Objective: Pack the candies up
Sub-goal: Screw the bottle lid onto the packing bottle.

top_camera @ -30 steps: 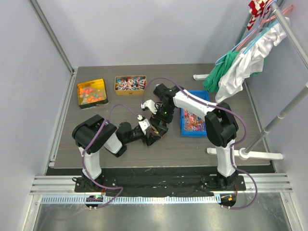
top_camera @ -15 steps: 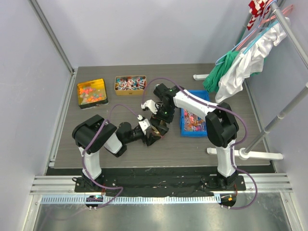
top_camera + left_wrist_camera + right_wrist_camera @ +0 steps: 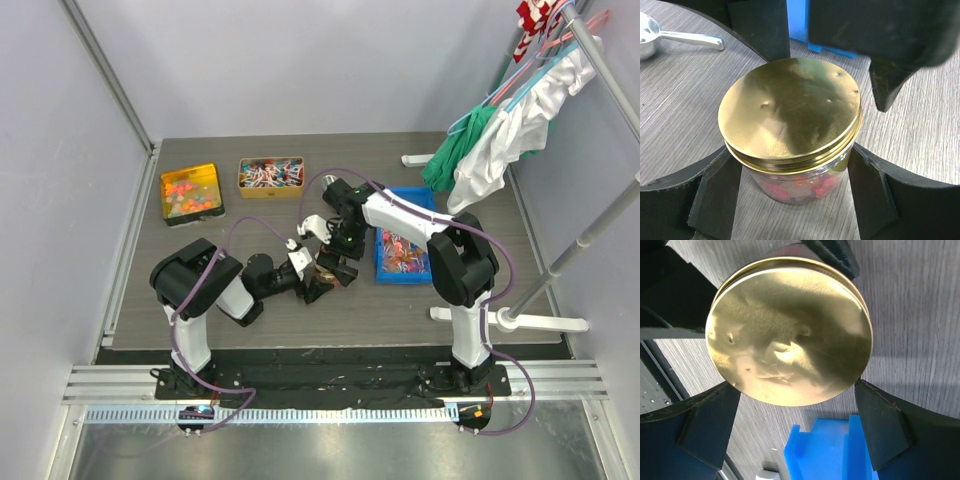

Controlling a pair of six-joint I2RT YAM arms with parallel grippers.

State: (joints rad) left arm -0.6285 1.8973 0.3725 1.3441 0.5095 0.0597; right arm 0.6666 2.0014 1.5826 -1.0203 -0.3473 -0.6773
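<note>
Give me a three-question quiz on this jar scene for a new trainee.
1. True or false: the jar stands open, with no lid on it.
2. The lid is: A silver, B gold, C blue.
3. Which gripper holds the jar by its glass body?

Key: 1 false; 2 B; 3 the left gripper.
</note>
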